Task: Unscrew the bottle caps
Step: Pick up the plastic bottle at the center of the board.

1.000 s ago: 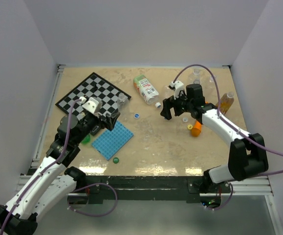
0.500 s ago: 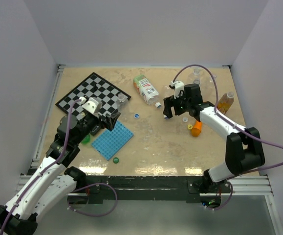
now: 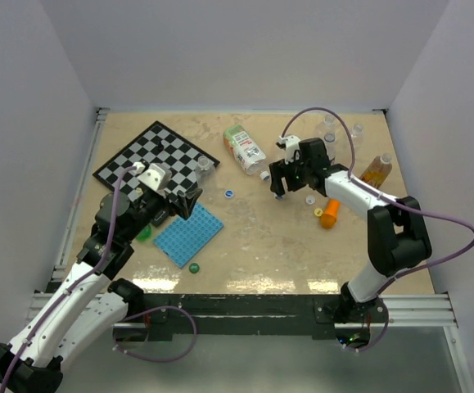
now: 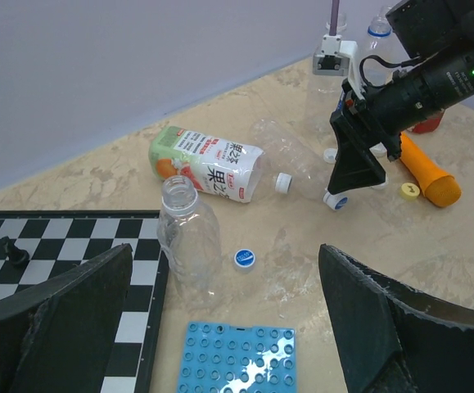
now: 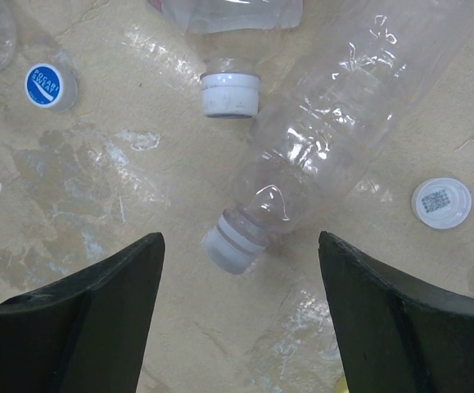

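Two dark fingers (image 5: 97,311) of the right gripper (image 5: 238,262) are seen part-way open, with nothing gripped. The white cap (image 5: 233,248) of a clear bottle (image 5: 343,123) lying on its side is framed between them and is touched by neither finger. Just beyond it a second white cap (image 5: 230,92) is seen, screwed on a labelled bottle (image 4: 208,164) that lies ahead of the gripper. A blue cap (image 5: 48,86) lies loose ahead, toward the left of the wrist view. A loose white cap (image 5: 441,202) lies toward the right, beside the clear bottle. An orange carrot toy (image 3: 328,214) is seen behind the gripper, alongside its arm.

The left gripper (image 4: 224,270) is spread as wide as it goes and is empty, held over a blue studded plate (image 4: 237,360). Ahead of it an uncapped bottle (image 4: 189,237) stands upright at the edge of a chessboard (image 4: 73,246), with the blue cap just beside that bottle. A green cap (image 3: 194,267) lies behind this gripper, at the plate's near corner on the table (image 3: 261,246).
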You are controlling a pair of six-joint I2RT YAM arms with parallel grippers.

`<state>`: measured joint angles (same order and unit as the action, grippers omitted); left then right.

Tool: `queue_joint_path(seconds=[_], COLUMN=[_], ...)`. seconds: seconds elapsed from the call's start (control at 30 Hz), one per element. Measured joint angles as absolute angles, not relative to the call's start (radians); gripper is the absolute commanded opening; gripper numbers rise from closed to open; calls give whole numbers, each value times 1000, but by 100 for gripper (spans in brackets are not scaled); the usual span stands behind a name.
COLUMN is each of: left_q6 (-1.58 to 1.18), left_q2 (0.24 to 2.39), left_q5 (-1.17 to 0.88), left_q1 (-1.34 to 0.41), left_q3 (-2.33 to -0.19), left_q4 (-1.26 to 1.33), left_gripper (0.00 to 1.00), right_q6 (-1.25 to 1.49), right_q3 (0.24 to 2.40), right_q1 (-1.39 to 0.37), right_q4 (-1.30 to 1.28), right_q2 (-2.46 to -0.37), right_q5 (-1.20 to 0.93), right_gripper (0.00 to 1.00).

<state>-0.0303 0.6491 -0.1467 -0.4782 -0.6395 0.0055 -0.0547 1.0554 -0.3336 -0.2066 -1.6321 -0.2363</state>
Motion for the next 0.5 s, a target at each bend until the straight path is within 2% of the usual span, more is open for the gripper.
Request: queue_joint_path(seconds=[0.5], left_q6=[-30], left_q2=[648], left_q5=[-153], left_q1=[-478], left_q3=[-640], left_q4=[6], left_gripper=[100], right_q6=[-25], right_q3=[1114], right_q1=[-336], right_q4=[-219], right_q2=[-1776], right_q5=[-166], right_gripper=[79])
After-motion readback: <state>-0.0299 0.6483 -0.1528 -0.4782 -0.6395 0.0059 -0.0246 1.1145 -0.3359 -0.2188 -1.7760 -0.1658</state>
